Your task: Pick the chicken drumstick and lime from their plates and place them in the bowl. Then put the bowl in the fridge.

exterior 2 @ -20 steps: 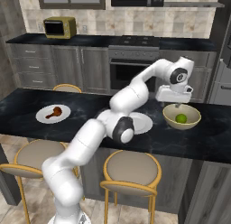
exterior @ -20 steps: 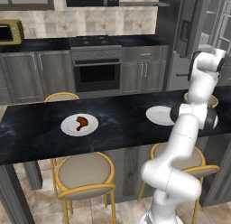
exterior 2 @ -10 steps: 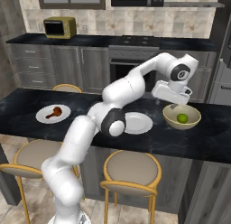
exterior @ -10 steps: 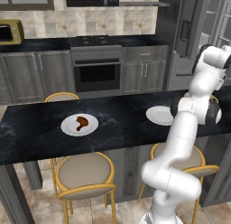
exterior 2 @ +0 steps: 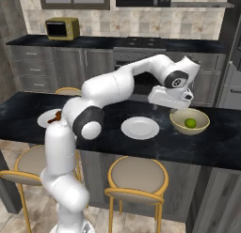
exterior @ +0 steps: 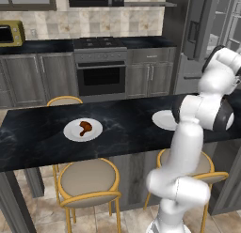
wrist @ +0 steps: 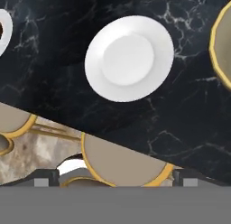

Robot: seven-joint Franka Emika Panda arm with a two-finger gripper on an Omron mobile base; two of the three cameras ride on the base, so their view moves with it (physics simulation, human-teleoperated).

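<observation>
A: The lime (exterior 2: 190,122) sits in the bowl (exterior 2: 178,127); the chicken drumstick (exterior: 84,128) lies on its plate (exterior: 70,132), far along the counter (exterior 2: 141,145).

B: End effector (exterior 2: 170,104) spread wide, empty. I'd pinch the thick meaty end (likely light, greasy, so slippery).

Lime (exterior 2: 190,122) in bowl (exterior 2: 178,125); drumstick (exterior: 85,127) plated.

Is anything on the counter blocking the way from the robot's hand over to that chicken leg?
Nothing visible does. The open gripper hangs beside the bowl holding the lime. Between it and the chicken drumstick on its plate, only the empty plate lies flat on the black counter, low enough to pass over.
</observation>
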